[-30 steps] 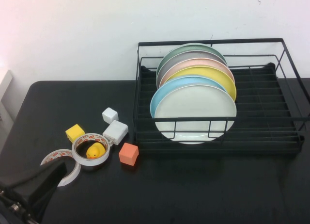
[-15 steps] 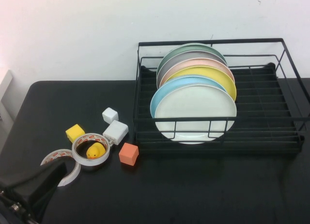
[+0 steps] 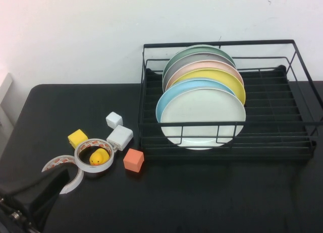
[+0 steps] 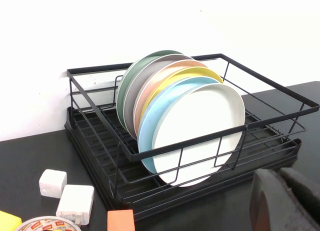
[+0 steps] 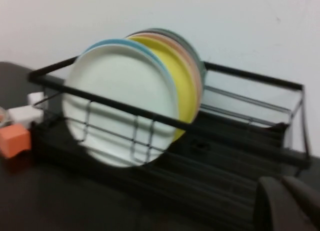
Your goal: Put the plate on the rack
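- Six plates stand in your rack [image 3: 303,127]; the pale mint plate [image 3: 203,117] is frontmost.
- Your left gripper [image 3: 30,195] sits near-left beside red-printed tape [image 3: 95,153], unreadable.
- Your right gripper [image 5: 287,203]: empty, as is the left.

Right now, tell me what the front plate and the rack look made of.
Plate: matte pale mint, no glare, likely plastic or melamine; ceramic possible. Rack: thin black wire, apparently coated metal. Left hand raised at the near-left table edge; right hand unseen in the high view.
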`<state>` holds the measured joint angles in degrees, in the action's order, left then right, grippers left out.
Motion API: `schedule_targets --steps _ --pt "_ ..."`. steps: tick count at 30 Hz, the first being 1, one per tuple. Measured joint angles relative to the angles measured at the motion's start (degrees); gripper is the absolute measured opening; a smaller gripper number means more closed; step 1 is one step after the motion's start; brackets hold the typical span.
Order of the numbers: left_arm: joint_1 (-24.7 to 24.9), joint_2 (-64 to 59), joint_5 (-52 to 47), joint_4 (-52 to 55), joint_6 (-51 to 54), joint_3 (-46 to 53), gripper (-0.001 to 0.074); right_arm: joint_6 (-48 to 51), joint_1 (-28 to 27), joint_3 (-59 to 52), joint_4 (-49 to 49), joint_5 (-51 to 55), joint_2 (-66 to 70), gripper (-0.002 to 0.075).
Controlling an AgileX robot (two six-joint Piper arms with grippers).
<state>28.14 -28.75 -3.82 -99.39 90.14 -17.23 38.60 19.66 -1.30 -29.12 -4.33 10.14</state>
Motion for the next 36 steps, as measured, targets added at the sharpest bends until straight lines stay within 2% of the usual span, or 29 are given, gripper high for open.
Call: schedule_targets --steps 3,6,12,15,21,26,36 --pt "0.0 0.0 0.0 0.0 0.0 0.0 -0.0001 -0.5 -3.2 -0.2 1.3 -0.7 -1.8 0.0008" --pt "0.0 0.0 0.0 0.0 0.0 0.0 -0.0001 -4.2 -8.8 -0.2 6.3 -0.9 -3.5 0.0008" --pt "0.0 0.0 0.0 0.0 0.0 0.0 -0.0001 -21.7 -19.2 -0.2 23.1 6.5 -8.5 0.0008" --pt "0.0 0.0 0.0 0.0 0.0 0.0 -0.0001 -28.3 -22.6 -0.2 30.4 12.2 -10.3 0.0008" --pt "0.0 0.0 0.0 0.0 0.0 0.0 -0.0001 -37.6 -23.7 -0.1 38.0 22.3 -10.8 0.0008" --pt "0.0 0.0 0.0 0.0 0.0 0.0 -0.0001 -42.1 -23.4 0.0 38.5 23.3 -10.8 0.0008" --pt "0.0 0.0 0.0 0.0 0.0 0.0 -0.0001 -45.1 -18.4 0.2 38.7 24.1 -10.8 0.0008"
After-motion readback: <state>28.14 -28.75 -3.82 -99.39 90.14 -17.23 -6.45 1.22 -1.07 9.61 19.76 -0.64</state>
